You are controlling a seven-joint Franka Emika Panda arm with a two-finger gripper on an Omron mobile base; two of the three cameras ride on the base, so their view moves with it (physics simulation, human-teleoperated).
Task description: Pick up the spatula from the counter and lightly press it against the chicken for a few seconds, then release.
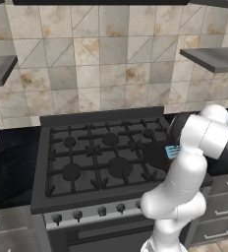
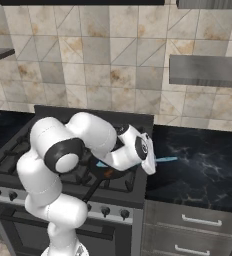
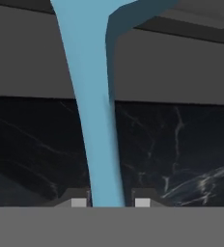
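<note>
One slim light-blue plastic spatula point(image 3: 92, 120), handle clamped in gripper point(image 3: 106, 202), jaws nearly closed, running 6 to 12 o'clock above black marble counter point(image 3: 181, 144). One dark round pan point(image 1: 156, 155) at grey stove's point(image 1: 86, 196) 3 o'clock, arm partly blocking.

Above the stove point(image 1: 96, 157) the air is open as far as the tiled wall point(image 1: 111, 59) behind it; on the left and middle part only the raised burner grates stand low in the way. On the right front burner sits a dark pan point(image 1: 156, 153), its handle pointing toward the front edge. Right of the stove, the black bench point(image 2: 203, 165) gives flat open room to pass. 1 grey shelf point(image 2: 208, 70) hangs over it and limits the height there; another shelf point(image 1: 0, 69) sticks out at the far left. The gap between the pincer point(image 3: 110, 202) fingers is filled by the spatula point(image 3: 92, 120).
</note>
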